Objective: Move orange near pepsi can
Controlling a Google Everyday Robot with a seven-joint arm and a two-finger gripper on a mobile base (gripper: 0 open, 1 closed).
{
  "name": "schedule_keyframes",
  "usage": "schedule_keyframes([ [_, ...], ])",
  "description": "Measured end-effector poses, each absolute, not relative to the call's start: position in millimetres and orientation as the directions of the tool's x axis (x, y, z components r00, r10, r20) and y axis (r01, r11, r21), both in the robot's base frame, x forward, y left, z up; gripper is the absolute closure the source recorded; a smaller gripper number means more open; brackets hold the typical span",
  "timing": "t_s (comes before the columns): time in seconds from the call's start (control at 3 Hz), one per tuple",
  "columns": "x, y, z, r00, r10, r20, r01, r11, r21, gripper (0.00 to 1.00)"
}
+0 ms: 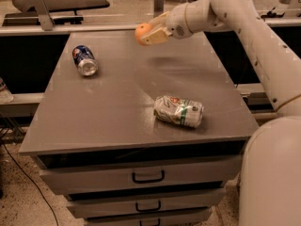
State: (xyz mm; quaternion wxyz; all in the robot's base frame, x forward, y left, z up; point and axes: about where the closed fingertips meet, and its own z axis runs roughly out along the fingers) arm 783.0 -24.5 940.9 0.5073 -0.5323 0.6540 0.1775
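Orange (141,31) held tight in pincer (149,30) above table's (117,112) far edge, pepsi can (84,60) lying well apart

Dented white-green can (179,111) sideways on a grey table (108,112) with drawers (148,176).

Lab workbench (117,107) with drawers (141,175); gripper (151,32) above

The grey surface (117,107), top of a drawer cabinet, carries two cans, well apart: the pepsi can (85,60) lies on its side near the far left corner, silver top towards the camera, and a dented white and green can (179,111) lies on its side near the front right. The gripper (150,31) hangs above the far edge, fingers (157,36) clasping the orange (141,32)
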Motion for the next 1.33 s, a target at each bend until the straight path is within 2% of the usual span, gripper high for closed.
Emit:
schedule_keyframes([
  [0.33,768.3,24.1,932.1,0.105,-0.491,-0.865,-0.917,0.288,-0.275,1.0],
  [1.0,749.1,66.6,897.6,0.053,-0.488,-0.871,-0.958,0.221,-0.182,1.0],
  [1.33,741.6,80.4,885.7,0.021,-0.479,-0.878,-0.972,0.197,-0.13,0.82],
])
